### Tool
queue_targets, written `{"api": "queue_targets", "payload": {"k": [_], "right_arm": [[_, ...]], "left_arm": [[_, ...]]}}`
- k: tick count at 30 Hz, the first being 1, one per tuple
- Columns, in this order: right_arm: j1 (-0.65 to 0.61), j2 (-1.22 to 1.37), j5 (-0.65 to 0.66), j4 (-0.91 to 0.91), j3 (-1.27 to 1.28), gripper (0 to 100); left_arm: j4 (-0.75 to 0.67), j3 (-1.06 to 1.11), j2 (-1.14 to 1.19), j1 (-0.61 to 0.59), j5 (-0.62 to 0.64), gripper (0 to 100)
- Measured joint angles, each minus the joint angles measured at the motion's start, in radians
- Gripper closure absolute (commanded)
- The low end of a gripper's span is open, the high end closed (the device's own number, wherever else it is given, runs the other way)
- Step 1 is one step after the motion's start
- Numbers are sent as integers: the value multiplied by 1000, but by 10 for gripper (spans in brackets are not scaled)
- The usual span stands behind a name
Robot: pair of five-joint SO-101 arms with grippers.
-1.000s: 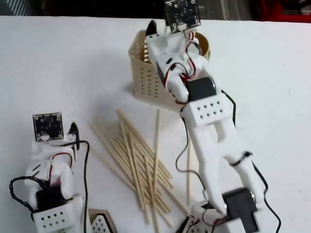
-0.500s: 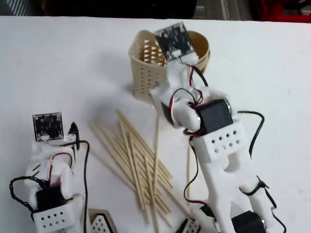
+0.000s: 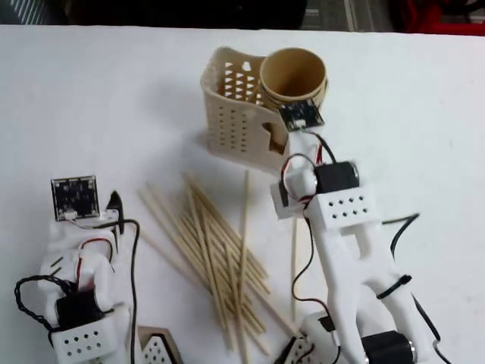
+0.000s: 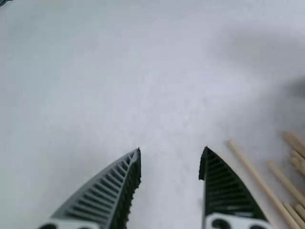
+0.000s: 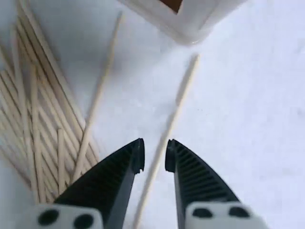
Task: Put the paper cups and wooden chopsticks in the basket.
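White arms (image 3: pixel 345 250) carry black servos (image 3: pixel 333 176), red-black cables (image 3: pixel 136 258), ribbed black jaws.

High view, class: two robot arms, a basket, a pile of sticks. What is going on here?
A paper cup stands in the basket. The wooden chopsticks lie scattered on the table. The right tool is open, a lone chopstick lying between its tips, not gripped. The left tool is open over the table beside the pile, holding nothing.
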Motion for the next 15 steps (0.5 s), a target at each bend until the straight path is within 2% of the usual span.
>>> {"api": "queue_targets", "payload": {"k": [7, 15], "right_arm": [[26, 0, -63, -287, 265, 911], [28, 0, -63, -413, 353, 911]], "left_arm": [[0, 0, 0, 0, 0, 790], [0, 0, 0, 0, 0, 790]]}}
